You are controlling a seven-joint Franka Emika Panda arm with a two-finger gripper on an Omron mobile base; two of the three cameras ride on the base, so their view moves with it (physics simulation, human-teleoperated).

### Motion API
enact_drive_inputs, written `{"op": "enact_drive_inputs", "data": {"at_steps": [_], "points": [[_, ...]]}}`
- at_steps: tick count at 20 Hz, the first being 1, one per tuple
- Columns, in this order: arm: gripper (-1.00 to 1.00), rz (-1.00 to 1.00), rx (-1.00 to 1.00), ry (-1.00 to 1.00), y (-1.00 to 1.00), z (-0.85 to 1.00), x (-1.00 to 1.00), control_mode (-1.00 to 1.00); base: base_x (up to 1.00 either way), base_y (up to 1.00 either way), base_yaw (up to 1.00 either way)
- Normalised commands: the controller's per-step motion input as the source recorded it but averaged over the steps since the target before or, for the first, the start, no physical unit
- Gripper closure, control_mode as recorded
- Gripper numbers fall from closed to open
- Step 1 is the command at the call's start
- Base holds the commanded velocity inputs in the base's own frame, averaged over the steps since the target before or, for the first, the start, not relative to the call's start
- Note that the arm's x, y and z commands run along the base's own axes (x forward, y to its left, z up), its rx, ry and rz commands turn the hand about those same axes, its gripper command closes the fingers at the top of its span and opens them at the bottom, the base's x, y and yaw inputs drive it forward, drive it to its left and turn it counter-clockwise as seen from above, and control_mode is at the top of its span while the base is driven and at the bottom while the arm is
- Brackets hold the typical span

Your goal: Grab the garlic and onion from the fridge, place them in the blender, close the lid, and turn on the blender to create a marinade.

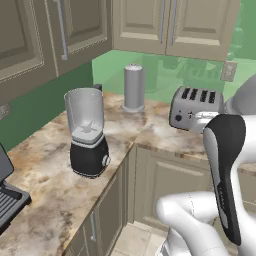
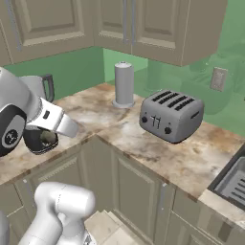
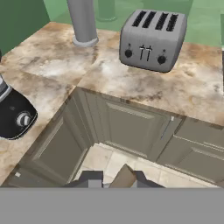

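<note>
We find the blender (image 1: 88,134), a clear tall jar on a rounded black base with a silver knob, upright on the left stretch of the mottled brown marble counter (image 1: 47,170), close to its front edge. Its top is uncovered, and through the clear wall we make out the blade at the bottom. Farther back, in the corner, stands a plain grey cylinder on a round foot (image 1: 134,87). To its right sits a silver four-slot toaster (image 1: 195,107); its slots look dark and we cannot tell what is in them. At the near left edge is a boxy grey-black coffee machine (image 1: 7,197).

In the hand view the gripper (image 3: 117,180) hangs over the floor in front of the beige corner cabinets (image 3: 127,127). Its tips are clenched on a small tan-brown lump (image 3: 124,176); we cannot tell whether it is garlic or onion.
</note>
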Motion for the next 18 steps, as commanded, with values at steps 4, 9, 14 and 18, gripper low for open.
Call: {"op": "enact_drive_inputs", "data": {"at_steps": [4, 9, 14, 18], "points": [[1.00, 0.00, 0.00, 0.00, 0.00, 0.00, 0.00, 1.00, 1.00, 0.00, 0.65], [1.00, 0.00, 0.00, 0.00, 0.00, 0.00, 0.00, 1.00, 1.00, -0.02, 0.68], [1.00, 0.00, 0.00, 0.00, 0.00, 0.00, 0.00, 1.00, 0.78, -0.11, 0.58], [1.00, 0.23, -0.02, -0.05, 0.39, 0.56, 0.53, -1.00, 0.15, 0.05, 0.11]]}}
